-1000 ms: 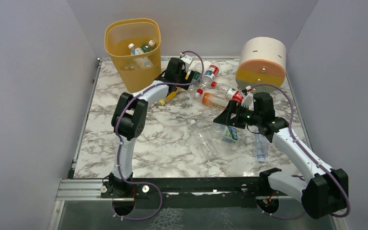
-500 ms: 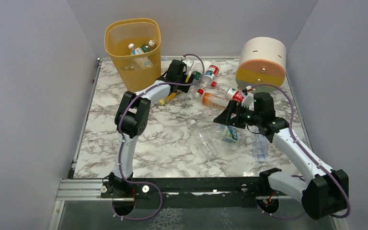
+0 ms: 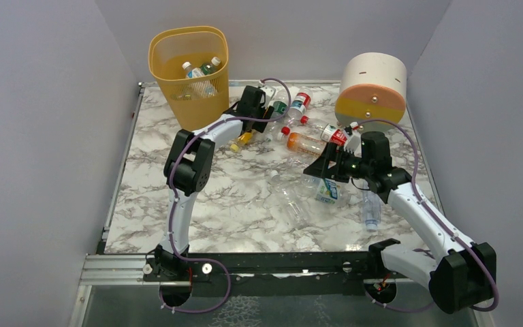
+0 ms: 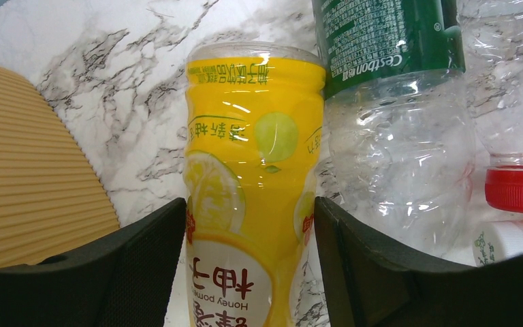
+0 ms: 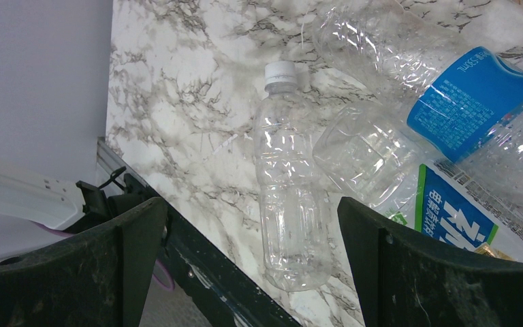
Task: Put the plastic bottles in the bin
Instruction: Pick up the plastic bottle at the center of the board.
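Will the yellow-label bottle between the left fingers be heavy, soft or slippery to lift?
Probably light: the yellow-label bottle looks empty at its clear end. The thin plastic may dent in the left gripper. Its glossy label could slip, and lying down it may roll.

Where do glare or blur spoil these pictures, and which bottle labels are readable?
Left wrist view: the yellow-labelled bottle is sharp, print readable; small glints on the green-labelled bottle beside it. Right wrist view: sharp, glints on the white-capped bottle, blue label crisp. Top view: even light, labels too small.
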`<action>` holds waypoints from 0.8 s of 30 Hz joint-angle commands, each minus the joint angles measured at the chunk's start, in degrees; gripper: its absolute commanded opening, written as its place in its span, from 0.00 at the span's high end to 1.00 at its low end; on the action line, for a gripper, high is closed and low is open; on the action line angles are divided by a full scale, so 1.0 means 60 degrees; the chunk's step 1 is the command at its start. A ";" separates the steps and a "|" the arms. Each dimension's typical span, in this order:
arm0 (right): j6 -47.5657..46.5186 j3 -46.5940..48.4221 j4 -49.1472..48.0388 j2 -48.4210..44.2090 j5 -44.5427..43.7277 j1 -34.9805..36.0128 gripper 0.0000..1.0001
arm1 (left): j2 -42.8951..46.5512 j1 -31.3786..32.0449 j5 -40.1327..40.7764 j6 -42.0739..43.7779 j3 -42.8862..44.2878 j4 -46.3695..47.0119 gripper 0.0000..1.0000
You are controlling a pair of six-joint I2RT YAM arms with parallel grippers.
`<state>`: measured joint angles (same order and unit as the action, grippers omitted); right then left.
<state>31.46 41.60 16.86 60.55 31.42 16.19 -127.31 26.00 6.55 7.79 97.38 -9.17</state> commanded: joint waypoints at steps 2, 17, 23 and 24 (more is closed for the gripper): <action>-0.0044 -0.0086 0.0117 -0.0257 0.0021 0.0042 0.00 | 0.0263 0.0017 0.0077 -0.0150 0.0150 -0.0273 0.33; -0.0015 -0.0167 0.0116 -0.0431 0.0162 0.0042 0.01 | 0.2854 0.0017 -0.0533 -0.0467 0.0597 -0.1317 0.34; -0.0008 -0.0221 0.0185 -0.0570 0.0147 0.0042 0.00 | 0.3894 0.0017 -0.1270 -0.0662 0.1535 -0.1794 0.34; 0.0012 -0.0248 0.0171 -0.0609 0.0153 0.0036 0.00 | 0.4052 0.0017 -0.1381 -0.0699 0.1693 -0.1830 0.34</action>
<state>31.48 41.01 17.26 58.48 31.44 16.19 -108.57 26.00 2.94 5.15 102.78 -18.46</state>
